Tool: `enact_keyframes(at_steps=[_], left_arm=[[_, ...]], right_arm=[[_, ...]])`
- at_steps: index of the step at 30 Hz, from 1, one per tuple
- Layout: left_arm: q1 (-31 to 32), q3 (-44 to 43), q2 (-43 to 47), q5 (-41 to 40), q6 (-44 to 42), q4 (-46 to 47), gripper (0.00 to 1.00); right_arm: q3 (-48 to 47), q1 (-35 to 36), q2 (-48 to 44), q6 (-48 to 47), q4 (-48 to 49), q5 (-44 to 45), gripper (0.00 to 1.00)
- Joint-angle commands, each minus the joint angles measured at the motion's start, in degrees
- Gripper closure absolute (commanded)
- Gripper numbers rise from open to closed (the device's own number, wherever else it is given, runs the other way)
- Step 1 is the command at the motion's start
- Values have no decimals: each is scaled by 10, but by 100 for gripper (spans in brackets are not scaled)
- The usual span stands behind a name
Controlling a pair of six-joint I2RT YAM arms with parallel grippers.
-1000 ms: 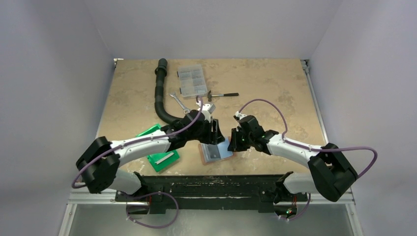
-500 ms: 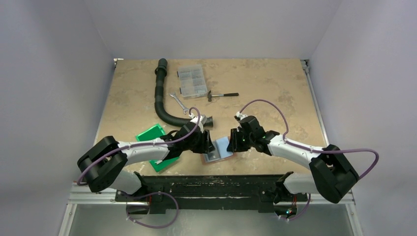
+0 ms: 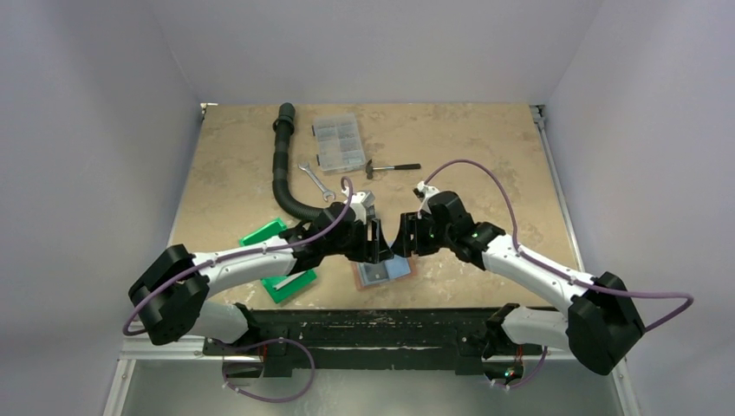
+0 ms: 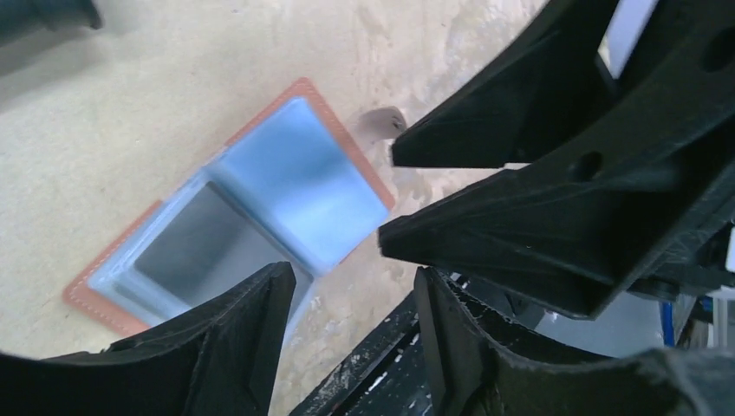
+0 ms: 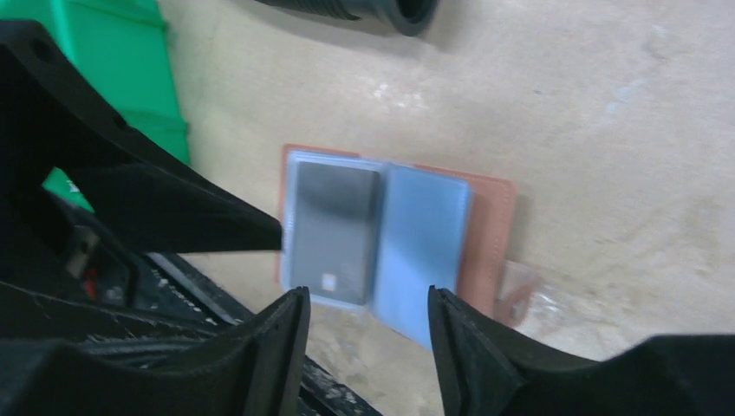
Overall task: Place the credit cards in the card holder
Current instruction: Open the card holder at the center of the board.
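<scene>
The card holder lies open and flat near the table's front edge, reddish-brown outside and grey-blue inside. A dark grey credit card sits in one of its pockets. My left gripper hovers open just above the holder's far left side. My right gripper hovers open above its far right side. Neither has anything between its fingers. A white card lies in the green bin.
A black ribbed hose curves across the left of the table. Behind it stand a clear compartment box, a wrench and a small hammer. The black front rail runs just below the holder.
My right gripper has opened and lifted off the card holder. My left gripper dipped toward the holder, then rose again. The holder now lies flat and open.
</scene>
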State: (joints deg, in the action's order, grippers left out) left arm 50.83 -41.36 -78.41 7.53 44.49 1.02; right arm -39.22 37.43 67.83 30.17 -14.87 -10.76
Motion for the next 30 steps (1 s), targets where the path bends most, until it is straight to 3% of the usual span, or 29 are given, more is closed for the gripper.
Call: enact_keyframes(at_steps=[1,3,6,10,15,21,26,30], left_arm=[[4,26,-2,34,25,56,44],[5,51,-12,14,28,58,46],[5,89,-19,-25,31,49,46],[3,129,-15,-51,35,54,44],[4,110,0,-51,27,23,41],[-6,36,64,-73,-3,-75,27],[-78,-3,142,-18,-9,-127,21],[-114,-75,164,-111,-47,-283,20]], right_arm=[[29,-1,0,32,98,-104,47],[62,-1,20,61,162,-116,58],[78,-3,61,47,167,-84,67],[102,-5,86,39,167,7,68],[75,-6,117,42,121,41,67],[22,-5,52,20,26,104,54],[-56,0,20,-42,-49,139,44],[-81,-1,3,-79,-17,90,32]])
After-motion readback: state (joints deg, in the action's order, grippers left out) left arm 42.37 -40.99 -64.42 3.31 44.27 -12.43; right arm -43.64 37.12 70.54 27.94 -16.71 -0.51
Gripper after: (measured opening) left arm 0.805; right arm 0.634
